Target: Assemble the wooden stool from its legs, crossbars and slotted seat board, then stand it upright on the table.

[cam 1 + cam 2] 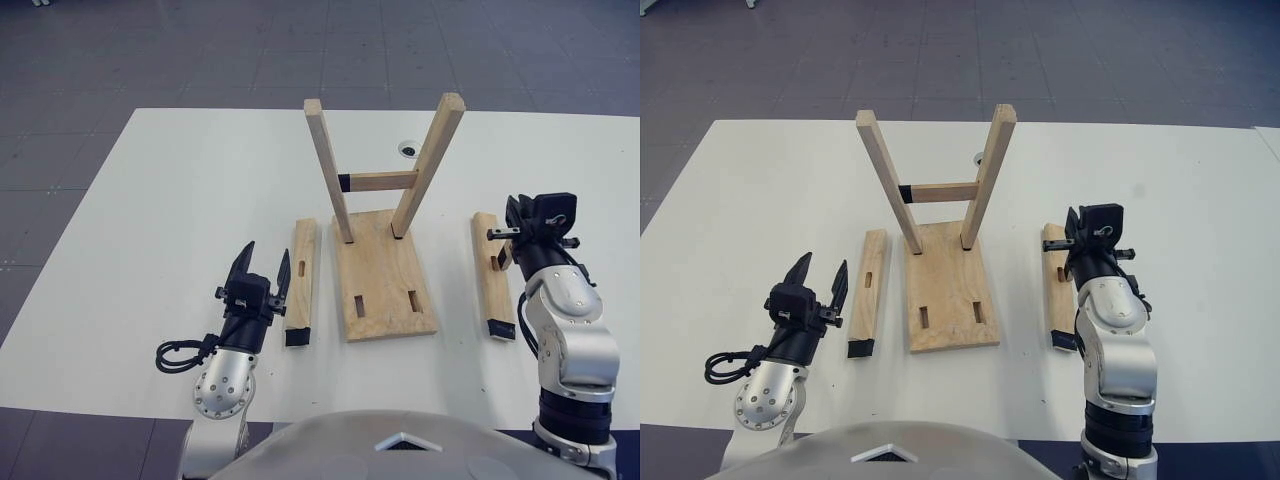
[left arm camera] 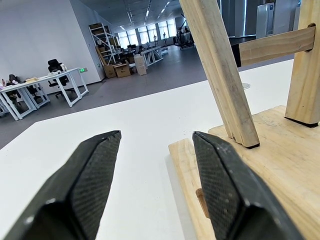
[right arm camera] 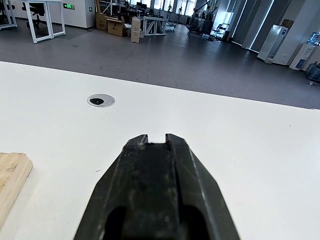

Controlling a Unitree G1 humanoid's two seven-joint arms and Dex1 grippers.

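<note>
The slotted seat board (image 1: 385,285) is lying flat at the middle of the white table (image 1: 160,220), with 2 slots showing open at its near end. 2 upright legs (image 1: 330,170) are standing in its far end, and 1 crossbar (image 1: 380,181) is joining them partway up. Their tops are showing wider apart than their feet.

The left loose leg (image 1: 302,275) is lying parallel to the board's left edge, with a narrow strip of tabletop between them and its black end toward the robot. The right loose leg (image 1: 490,270) is lying the same way off the board's right edge, across a wider strip.

The left gripper (image 1: 267,255) is sitting just left of the left loose leg's near half, its fingers (image 2: 95,175) partly open and gripping nothing. The right gripper (image 3: 156,137) is sitting at the right loose leg's outer side, its fingers closed on a small crossbar. It is not touching the leg.

A broad stretch of tabletop is running from the left gripper to the table's left edge, and one at least as broad from the right gripper to the right edge. The near edge is lying close behind both wrists, where a black cable (image 1: 178,355) is looping. A round cable port (image 1: 409,149) is sitting behind the upright legs.
</note>
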